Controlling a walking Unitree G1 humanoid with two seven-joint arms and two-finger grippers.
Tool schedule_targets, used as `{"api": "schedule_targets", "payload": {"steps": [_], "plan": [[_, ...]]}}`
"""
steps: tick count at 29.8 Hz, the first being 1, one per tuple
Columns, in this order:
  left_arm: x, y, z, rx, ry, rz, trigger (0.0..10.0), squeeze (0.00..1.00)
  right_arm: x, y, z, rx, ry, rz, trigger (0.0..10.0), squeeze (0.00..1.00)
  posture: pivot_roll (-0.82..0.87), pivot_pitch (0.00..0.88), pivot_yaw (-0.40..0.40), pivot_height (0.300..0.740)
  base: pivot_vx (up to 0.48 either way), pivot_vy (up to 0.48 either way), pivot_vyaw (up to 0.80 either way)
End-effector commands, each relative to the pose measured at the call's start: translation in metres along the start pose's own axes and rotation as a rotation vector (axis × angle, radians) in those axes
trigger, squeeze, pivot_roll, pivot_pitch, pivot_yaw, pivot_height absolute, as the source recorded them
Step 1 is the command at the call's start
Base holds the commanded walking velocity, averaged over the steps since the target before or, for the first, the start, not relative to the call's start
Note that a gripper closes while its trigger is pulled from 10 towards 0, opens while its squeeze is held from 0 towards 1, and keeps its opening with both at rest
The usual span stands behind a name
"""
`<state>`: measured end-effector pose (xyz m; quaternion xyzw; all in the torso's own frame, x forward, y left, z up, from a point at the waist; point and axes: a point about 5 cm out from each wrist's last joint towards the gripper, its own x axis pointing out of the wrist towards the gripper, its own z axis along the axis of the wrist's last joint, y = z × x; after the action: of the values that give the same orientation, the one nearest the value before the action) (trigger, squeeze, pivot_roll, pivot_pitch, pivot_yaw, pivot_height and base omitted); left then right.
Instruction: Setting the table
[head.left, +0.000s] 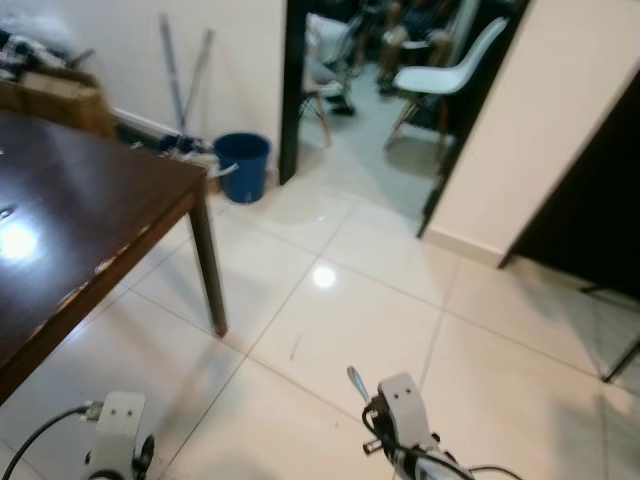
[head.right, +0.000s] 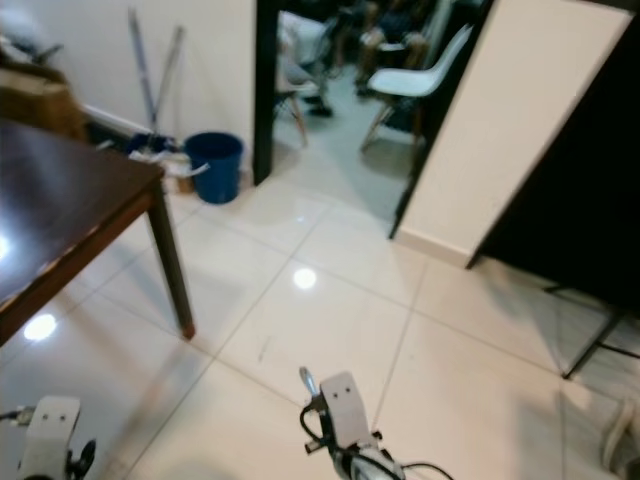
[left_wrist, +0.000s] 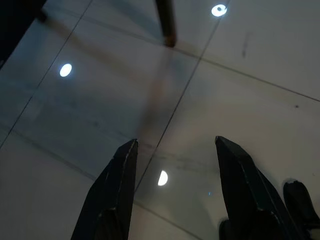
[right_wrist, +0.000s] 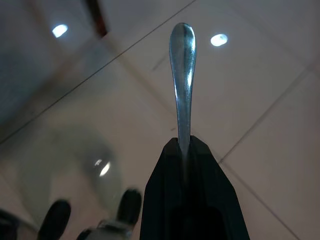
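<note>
Low in the frame of the head views, both of the robot's arms hang over a pale tiled floor. The right gripper has its two black fingers pressed together on a metal utensil handle, which sticks out straight past the fingertips and ends in a rounded, slightly widened tip. Which kind of cutlery it is cannot be told, since the other end is hidden inside the grip. In the left eye view the same silver handle pokes up just left of the right wrist, at the lower middle of the frame.

The left gripper hangs at the lower left of the head views, its fingers spread apart with nothing between them; bare tile and ceiling-light reflections lie beyond them in its wrist view.

On the left side of the head views stands a dark wooden table, its glossy top reflecting a light, with one corner leg planted on the tiles. At the upper left, against the white wall, sits a blue bucket with two long tool handles leaning beside it. An open doorway at the upper middle shows a white chair in the next room.
</note>
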<state>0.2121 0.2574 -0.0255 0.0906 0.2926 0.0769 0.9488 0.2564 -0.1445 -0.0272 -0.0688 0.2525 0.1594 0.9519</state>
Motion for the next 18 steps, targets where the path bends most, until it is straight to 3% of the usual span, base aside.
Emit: {"api": "schedule_targets", "payload": {"steps": [1,18], "plan": [[-0.0046,0.0017,-0.0159,0.003,0.056,0.006,10.0,0.00,-0.0024,0.0024,-0.0070,0.008,0.014,0.002,10.0,0.00,0.07,0.011,0.014,0.740,0.000,0.000,-0.77],[-0.0017,0.0029,-0.0169,0.000,0.044,0.014,10.0,0.00,-0.0021,0.0016,-0.0071,0.002,0.007,-0.001,10.0,0.00,0.06,0.010,0.013,0.740,0.000,0.000,-0.77]]}}
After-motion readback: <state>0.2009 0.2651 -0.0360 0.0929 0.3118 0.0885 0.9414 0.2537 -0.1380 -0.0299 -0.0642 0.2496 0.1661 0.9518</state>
